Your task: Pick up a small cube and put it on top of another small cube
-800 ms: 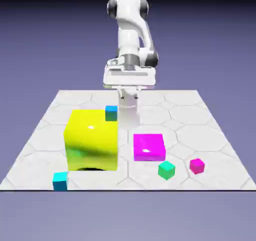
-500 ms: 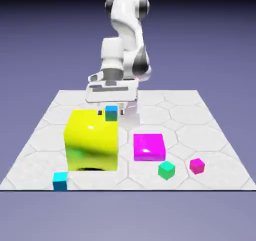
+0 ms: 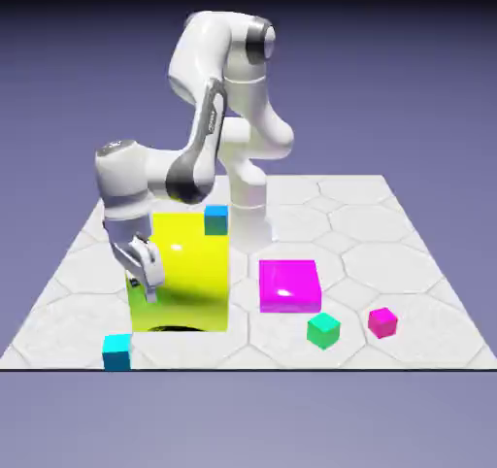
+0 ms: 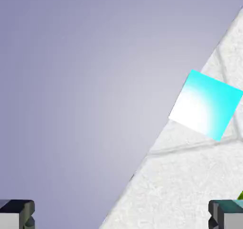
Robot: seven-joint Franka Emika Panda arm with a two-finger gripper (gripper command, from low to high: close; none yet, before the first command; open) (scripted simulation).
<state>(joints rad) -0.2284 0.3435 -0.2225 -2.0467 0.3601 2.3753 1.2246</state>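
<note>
A: The small cyan cube (image 3: 117,351) sits on the table (image 3: 388,233) near its front edge, at the exterior view's left. It lies below the gripper (image 3: 148,284) and a little toward the camera, apart from it, with nothing touching it.

B: And in the hand view?

A: There the cyan cube (image 4: 206,104) shows ahead of the fingertips, toward the right one (image 4: 227,214), lying right at the table's edge (image 4: 156,149). The left fingertip (image 4: 16,214) hangs over plain backdrop.

B: How do the jaws stand?

A: Wide apart, with nothing between them.

B: Where is the other small cube?

A: The blue-topped cube (image 3: 215,219) rests on the top of the big yellow cube (image 3: 189,282), at its far corner on the exterior view's right, higher than the gripper and behind it. The gripper hangs in front of the yellow cube's left part; whether it touches that face I cannot tell.

B: What lies farther off?

A: Well away on the exterior view's right, a magenta block (image 3: 288,285), then a small green cube (image 3: 323,330) and a small magenta cube (image 3: 382,322) nearer the front edge.
</note>
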